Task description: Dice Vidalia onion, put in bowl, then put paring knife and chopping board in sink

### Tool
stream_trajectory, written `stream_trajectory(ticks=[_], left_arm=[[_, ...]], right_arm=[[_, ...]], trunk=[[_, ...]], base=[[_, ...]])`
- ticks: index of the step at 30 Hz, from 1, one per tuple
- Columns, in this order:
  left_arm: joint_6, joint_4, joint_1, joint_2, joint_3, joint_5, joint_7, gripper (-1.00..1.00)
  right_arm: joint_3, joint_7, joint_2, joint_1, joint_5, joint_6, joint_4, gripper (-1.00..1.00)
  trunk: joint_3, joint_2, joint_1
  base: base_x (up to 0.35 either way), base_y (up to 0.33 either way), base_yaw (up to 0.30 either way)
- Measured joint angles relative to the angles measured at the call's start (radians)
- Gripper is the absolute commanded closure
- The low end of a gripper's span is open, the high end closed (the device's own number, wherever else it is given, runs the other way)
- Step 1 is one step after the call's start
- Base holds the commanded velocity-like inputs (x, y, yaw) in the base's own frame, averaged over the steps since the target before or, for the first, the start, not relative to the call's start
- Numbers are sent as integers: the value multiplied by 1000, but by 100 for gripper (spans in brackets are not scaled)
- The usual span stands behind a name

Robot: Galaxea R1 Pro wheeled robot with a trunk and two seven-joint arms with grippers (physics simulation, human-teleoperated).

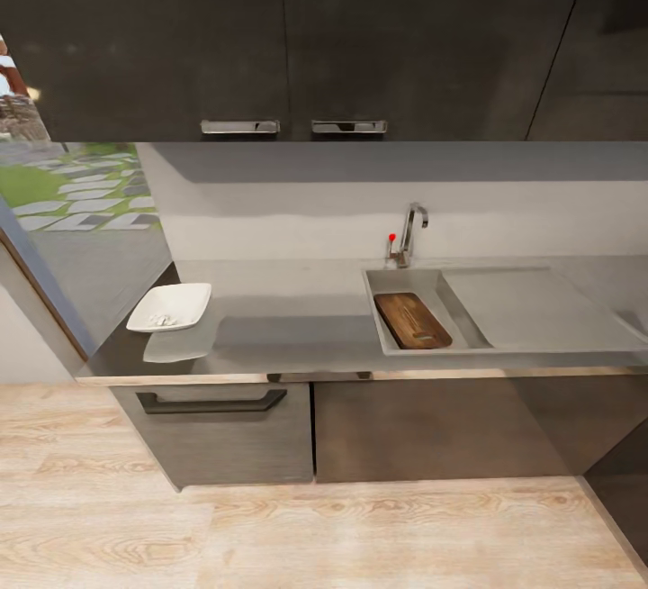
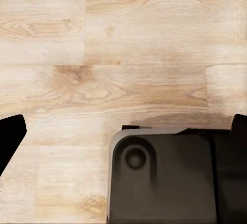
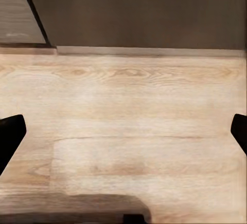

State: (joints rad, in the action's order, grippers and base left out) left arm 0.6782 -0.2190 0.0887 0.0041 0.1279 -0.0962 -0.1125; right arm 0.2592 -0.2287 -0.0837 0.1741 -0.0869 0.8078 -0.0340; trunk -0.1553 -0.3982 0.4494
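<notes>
From the head view, a grey kitchen desk (image 1: pixel 297 314) runs under dark glossy wall cabinets (image 1: pixel 288 31) with two chrome handles. Near the desk's left end sits a white square bowl (image 1: pixel 170 307) holding small pale pieces of diced onion (image 1: pixel 163 320). Toward the right, a recessed sink (image 1: pixel 405 281) is set into the desk, with a chrome faucet (image 1: pixel 410 233) at its back rim and a drainboard (image 1: pixel 531 308) beside the basin. The wooden chopping board (image 1: pixel 412 320) lies inside the basin, tilted against its floor, filling most of the near part. The paring knife cannot be made out in the basin. Below the desk's front edge are a drawer with a dark handle (image 1: pixel 212 403) and plain cabinet fronts, standing on a light wooden floor (image 1: pixel 315 535).

In the left wrist view, the left gripper (image 2: pixel 123 136) points down at the floorboards above a dark part of the robot's base (image 2: pixel 164 178); its fingers (image 2: pixel 10 134) sit at the two side edges, spread wide with nothing between them. In the right wrist view, the right gripper (image 3: pixel 123 134) faces the floor near the cabinet base (image 3: pixel 144 13), its fingers (image 3: pixel 10 134) likewise far apart and holding nothing.
</notes>
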Motion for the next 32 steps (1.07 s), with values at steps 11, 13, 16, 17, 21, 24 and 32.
stream_trajectory(ticks=[11,13,16,17,21,24,32], left_arm=[[-26,157,0,31,-3,-5,-17,-100],[-37,170,0,34,-3,-13,-50,-100],[-43,210,1,34,0,-19,-94,-100],[-46,229,2,34,2,-19,-97,-100],[-46,251,2,34,4,-18,-96,-100],[-46,255,4,33,5,-18,-96,-100],[-46,256,4,32,5,-18,-95,-100]], right_arm=[[-4,5,19,0,-358,-354,2,-100],[-3,4,21,0,-437,-403,2,-100],[0,3,24,0,-503,-431,3,-100],[0,4,23,0,-511,-431,2,-100],[-1,6,18,0,-519,-430,-14,-100],[-1,7,18,0,-519,-429,-18,-100],[-1,7,19,0,-519,-429,-17,-100]], trunk=[[0,0,0],[0,0,0],[0,0,0],[0,0,0],[0,0,0],[0,0,0],[0,0,0]], base=[[0,0,0],[0,0,0],[0,0,0],[0,0,0],[0,0,0],[0,0,0],[0,0,0]])
